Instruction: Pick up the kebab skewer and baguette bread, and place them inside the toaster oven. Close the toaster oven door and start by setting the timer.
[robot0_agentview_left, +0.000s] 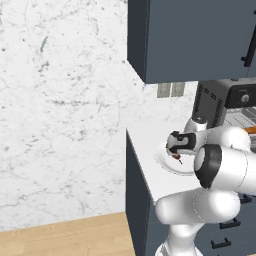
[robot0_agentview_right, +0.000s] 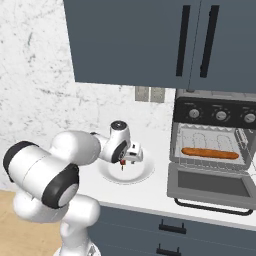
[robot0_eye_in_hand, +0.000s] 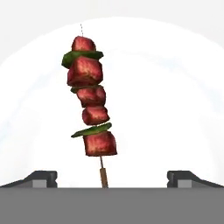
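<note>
The kebab skewer (robot0_eye_in_hand: 91, 103) is lying on the white plate (robot0_agentview_right: 142, 175), waiting to be picked, while the baguette bread (robot0_agentview_right: 210, 153) is already sitting inside the toaster oven (robot0_agentview_right: 215, 145). The gripper (robot0_eye_in_hand: 112, 177) is hovering over the skewer with fingers spread wide, grasping nothing. The toaster oven door (robot0_agentview_right: 212, 186) is hanging open, so closing it and setting the timer are remaining.

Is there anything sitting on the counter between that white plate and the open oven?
No. In the right base view, only bare white countertop lies between the round white plate and the dark grey toaster oven, whose door hangs open.
</note>
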